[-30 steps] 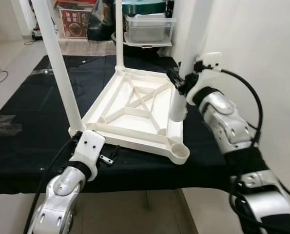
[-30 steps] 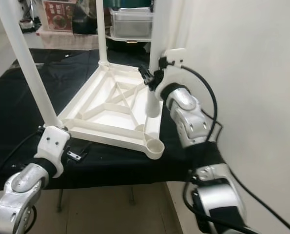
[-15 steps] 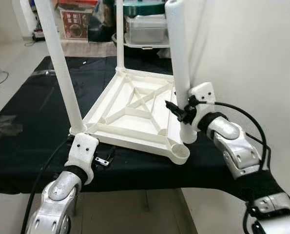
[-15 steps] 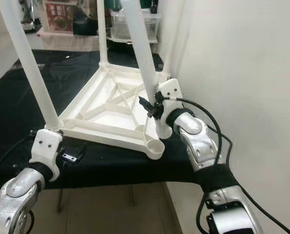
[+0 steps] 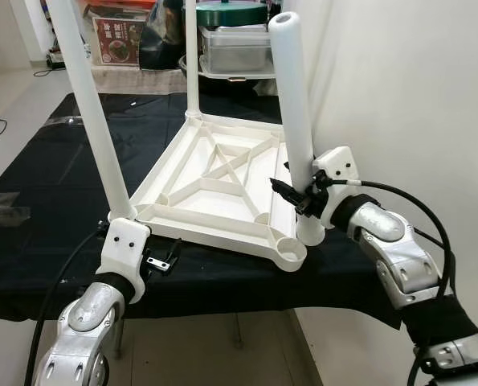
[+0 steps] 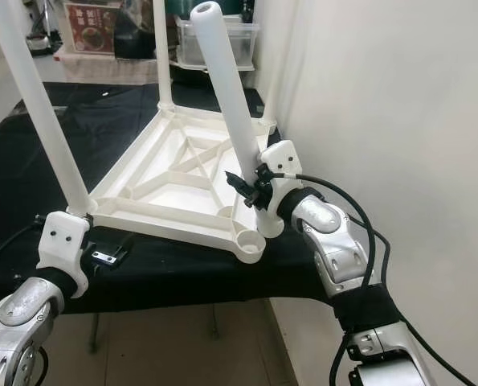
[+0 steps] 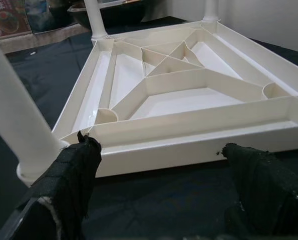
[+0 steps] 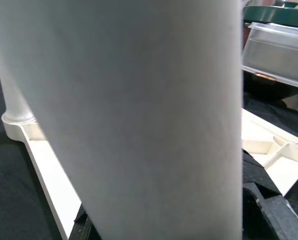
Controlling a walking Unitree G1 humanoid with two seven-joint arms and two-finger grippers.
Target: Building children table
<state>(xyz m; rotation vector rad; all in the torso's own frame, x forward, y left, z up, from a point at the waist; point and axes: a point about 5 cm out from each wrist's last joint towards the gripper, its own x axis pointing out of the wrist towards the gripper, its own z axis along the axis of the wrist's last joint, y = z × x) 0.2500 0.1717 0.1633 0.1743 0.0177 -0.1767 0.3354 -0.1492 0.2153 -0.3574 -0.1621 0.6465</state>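
1. Right gripper (image 5: 300, 195) is clamped around the lower part of a loose white leg (image 5: 293, 121). It grips low, probably so the foot end can be steered precisely. The leg stands nearly upright, leaning a little.
2. The leg's lower end sits just beside the empty corner socket (image 5: 288, 252) of the upturned table top (image 5: 222, 173), outside the rim rather than in the cup. Judgement: it is being lined up for insertion and is not yet seated.
3. Left gripper (image 7: 159, 175) has its fingers spread wide, holding nothing. It hovers just in front of the table top's near edge, next to the seated near-left leg (image 5: 94, 112). Likely placed there to brace the top when the new leg is pressed down.
4. Two more seated legs stand at the far corners.
5. The table top lies underside up on a black cloth (image 5: 46, 185); ribs and sockets face upward, which gives access to the sockets.
6. Next move needs the leg shifted inward over the socket, then pushed straight down. Risk: the top slides on the cloth.
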